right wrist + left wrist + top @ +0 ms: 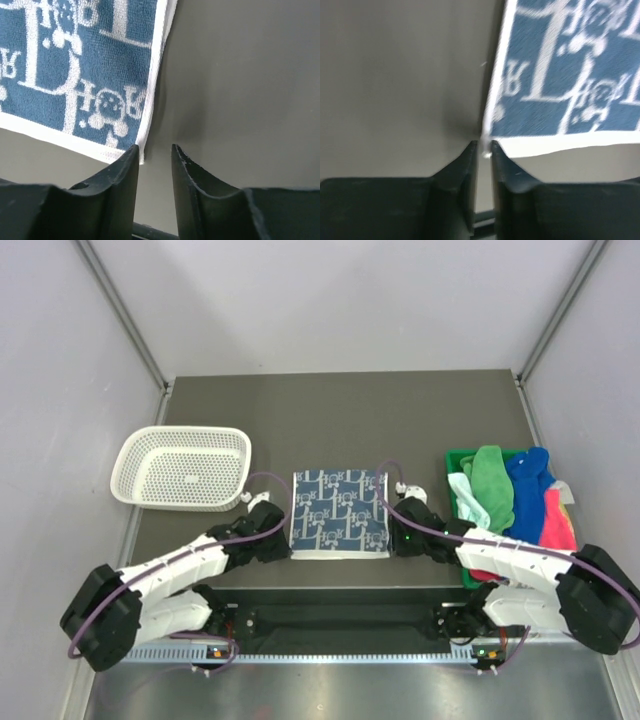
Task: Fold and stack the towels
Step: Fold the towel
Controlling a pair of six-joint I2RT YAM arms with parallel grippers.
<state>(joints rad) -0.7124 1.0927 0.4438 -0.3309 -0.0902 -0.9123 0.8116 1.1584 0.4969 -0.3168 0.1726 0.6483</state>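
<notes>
Your left gripper (pixel 484 149) has its jaws almost together, with only a thin slit between them. The near-left corner of the blue-and-white patterned towel (pixel 570 75) sits right at their tips, and you cannot tell whether the hem is pinched. Your right gripper (pixel 155 150) stands clearly parted and holds nothing. The towel's near-right corner just touches the tip of one jaw, and the cloth spreads flat ahead and to the left of it.
</notes>
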